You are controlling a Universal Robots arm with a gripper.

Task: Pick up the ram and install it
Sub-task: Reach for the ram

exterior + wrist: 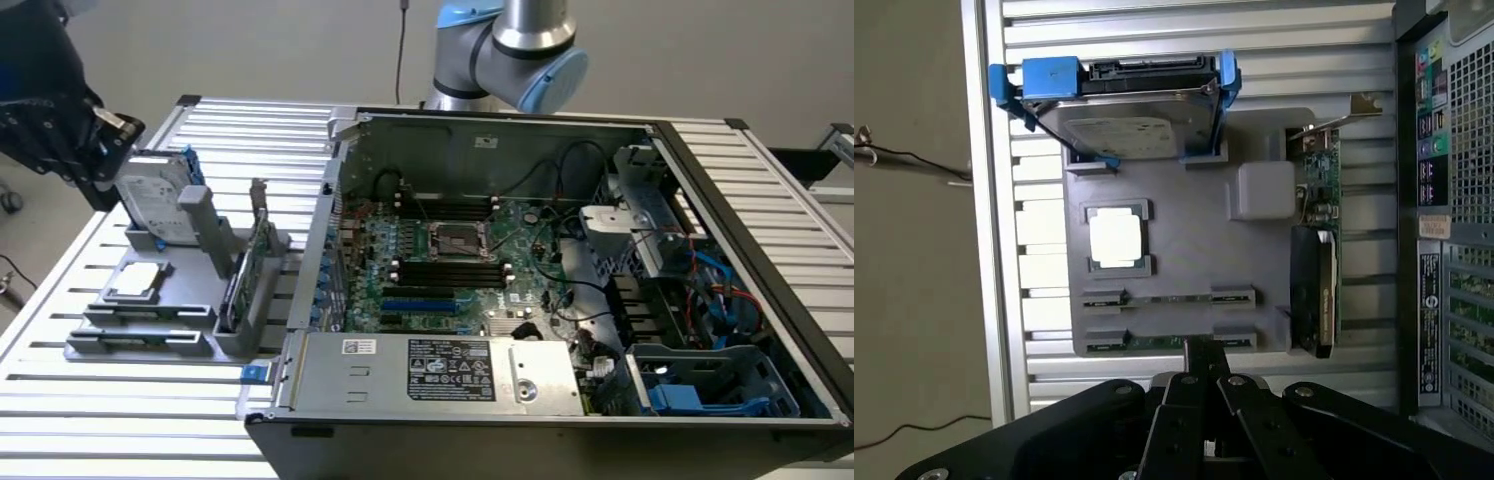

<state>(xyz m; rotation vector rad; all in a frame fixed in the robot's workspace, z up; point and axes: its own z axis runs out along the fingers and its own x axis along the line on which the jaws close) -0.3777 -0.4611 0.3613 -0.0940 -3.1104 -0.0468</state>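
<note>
The ram (1152, 342), a thin green stick, lies on edge between two end clips on the grey parts holder (1184, 250). A second thin stick (1169, 298) sits in the parallel cradle beside it. My gripper (1201, 352) hangs above the holder with its dark fingers shut together and nothing between them, the tips lined up over the green ram. In the exterior view the gripper (96, 190) is high at the exterior view's left, beside the holder (147, 300). The motherboard's long black memory slots (447, 272) lie inside the open computer case (561, 130).
On the holder also stand a silver hard drive (1134, 135) in a blue bracket, a square processor (1116, 238) and an upright expansion card (1316, 260). Everything rests on a slatted aluminium table (120, 400). The case holds a power supply (441, 375), cables and drive cages.
</note>
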